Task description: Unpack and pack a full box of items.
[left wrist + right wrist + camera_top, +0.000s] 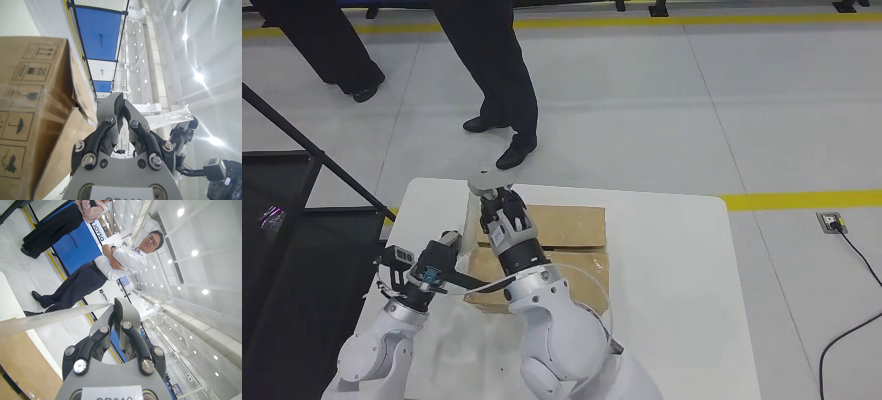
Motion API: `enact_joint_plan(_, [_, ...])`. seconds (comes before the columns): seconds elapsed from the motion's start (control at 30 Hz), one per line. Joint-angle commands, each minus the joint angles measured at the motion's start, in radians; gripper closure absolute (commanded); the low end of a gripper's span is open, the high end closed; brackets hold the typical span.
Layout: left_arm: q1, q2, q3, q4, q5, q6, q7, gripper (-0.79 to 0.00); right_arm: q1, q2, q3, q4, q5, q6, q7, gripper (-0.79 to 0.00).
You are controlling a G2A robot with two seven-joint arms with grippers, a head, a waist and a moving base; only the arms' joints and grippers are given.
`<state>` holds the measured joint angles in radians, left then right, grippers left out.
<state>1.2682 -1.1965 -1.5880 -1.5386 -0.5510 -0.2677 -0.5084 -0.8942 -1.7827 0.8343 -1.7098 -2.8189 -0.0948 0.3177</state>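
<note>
A brown cardboard box [552, 245] lies on the white table [672, 290]; its side with printed handling symbols [28, 106] shows in the left wrist view, with a flap edge [81, 98] slightly lifted. My right gripper [117, 306] is raised over the box's far left corner [485, 190], shut on a strip of clear tape [56, 317] that stretches back toward the box [17, 351]. The same strip [170, 117] shows in the left wrist view. My left gripper [122, 105] sits beside the box's left side [445, 245], shut, with part of the same strip between its fingers.
Two people stand on the floor beyond the table's far edge [497, 90], not touching anything. A black frame and dark mesh [292, 260] stand to the left of the table. Bare tabletop lies to the right of the box.
</note>
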Motion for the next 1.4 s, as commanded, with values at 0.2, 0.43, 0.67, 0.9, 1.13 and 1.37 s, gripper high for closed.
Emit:
enact_joint_plan(0.2, [0.009, -0.005, 0.009, 0.018, 0.061, -0.038, 0.094, 0.000, -0.013, 0.009, 0.065, 0.057, 0.004, -0.032, -0.057, 0.000])
enact_joint_plan(0.43, [0.023, -0.011, 0.021, 0.021, 0.051, -0.048, 0.137, 0.000, -0.082, 0.028, 0.134, 0.032, -0.011, -0.042, -0.099, 0.000])
enact_joint_plan(0.67, [0.030, -0.020, 0.037, 0.022, 0.014, -0.069, 0.174, 0.000, -0.157, 0.045, 0.171, -0.006, -0.059, -0.026, -0.119, 0.000])
enact_joint_plan(0.9, [0.026, -0.027, 0.046, 0.028, -0.002, -0.089, 0.204, 0.000, -0.183, 0.051, 0.188, -0.002, -0.091, 0.013, -0.094, 0.000])
enact_joint_plan(1.13, [0.023, -0.030, 0.050, 0.029, 0.017, -0.083, 0.217, 0.000, -0.212, 0.059, 0.212, -0.009, -0.100, 0.007, -0.095, 0.000])
enact_joint_plan(1.37, [0.025, -0.029, 0.050, 0.020, 0.037, -0.067, 0.206, 0.000, -0.234, 0.061, 0.228, -0.028, -0.043, -0.061, -0.089, 0.000])
